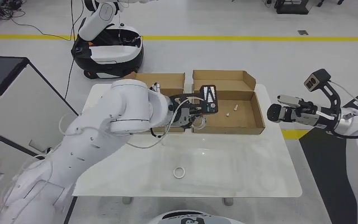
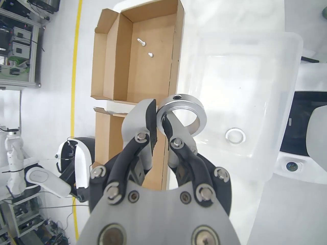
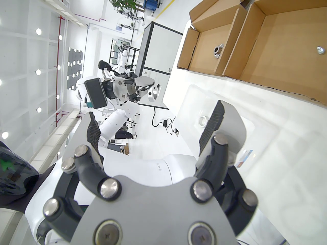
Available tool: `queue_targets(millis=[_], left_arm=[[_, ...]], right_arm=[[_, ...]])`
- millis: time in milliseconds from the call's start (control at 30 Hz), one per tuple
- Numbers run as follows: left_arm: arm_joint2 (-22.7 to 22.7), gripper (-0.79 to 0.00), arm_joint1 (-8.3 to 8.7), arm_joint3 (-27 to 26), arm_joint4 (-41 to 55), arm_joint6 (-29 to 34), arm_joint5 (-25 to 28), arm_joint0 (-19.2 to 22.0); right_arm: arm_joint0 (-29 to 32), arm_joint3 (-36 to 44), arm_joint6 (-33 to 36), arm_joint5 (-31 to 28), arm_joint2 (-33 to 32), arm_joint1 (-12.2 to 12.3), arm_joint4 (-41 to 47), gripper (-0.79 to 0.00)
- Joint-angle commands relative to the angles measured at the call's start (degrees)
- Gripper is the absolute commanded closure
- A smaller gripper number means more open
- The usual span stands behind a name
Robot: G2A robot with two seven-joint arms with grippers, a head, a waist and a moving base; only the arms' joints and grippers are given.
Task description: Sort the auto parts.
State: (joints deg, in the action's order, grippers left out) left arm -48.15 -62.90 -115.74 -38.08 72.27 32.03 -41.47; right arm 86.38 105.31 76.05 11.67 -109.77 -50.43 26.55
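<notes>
left gripper [image 2: 158,112]: clamped on a metal shaft collar [image 2: 182,102]. one finger goes through the bore, the other presses the outer face. the collar rides on the fingertips, clear of any surface, with the set-screw hole showing on its rim.

place: gripper and collar hang at the corner of the bolt box [image 1: 246,122] nearest the robot, by the wall facing the second cardboard box [image 1: 168,84]. can't tell whether the collar is over that wall or just outside it.

inside the bolt box: one bolt [image 2: 141,42] and a shorter bolt [image 2: 151,54] lie on the floor near each other, well apart from the held collar.

second cardboard box, close beside the bolt box: a small flanged metal fitting [image 3: 217,50] lies on its floor.

loose ring [image 2: 227,136]: flat on the table side of the bolt box, toward the robot. it appears to lie within a clear plastic tray [image 2: 293,77] on the white table [image 1: 240,162], apart from the held collar.

right gripper [image 3: 155,110]: jaws spread wide, nothing between them. it is held up just beyond the bolt box's end wall on the side away from the second box, about at the table's edge, well apart from the collar and the loose ring.
</notes>
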Motion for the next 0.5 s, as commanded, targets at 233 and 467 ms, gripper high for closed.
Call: queue_targets(millis=[233, 467], left_arm=[[-16.8, 0.000, 2.93, 0.9, 8.9, -19.0, 5.6, -11.6], [-21.6, 0.000, 3.45, 2.8, 15.0, -32.4, 10.6, -18.6]], right_arm=[[0.0, 0.0, 0.0, 0.0, 0.0, 0.0, 0.0, -0.785], [0.0, 0.0, 0.0, 0.0, 0.0, 0.0, 0.0, -0.785]])
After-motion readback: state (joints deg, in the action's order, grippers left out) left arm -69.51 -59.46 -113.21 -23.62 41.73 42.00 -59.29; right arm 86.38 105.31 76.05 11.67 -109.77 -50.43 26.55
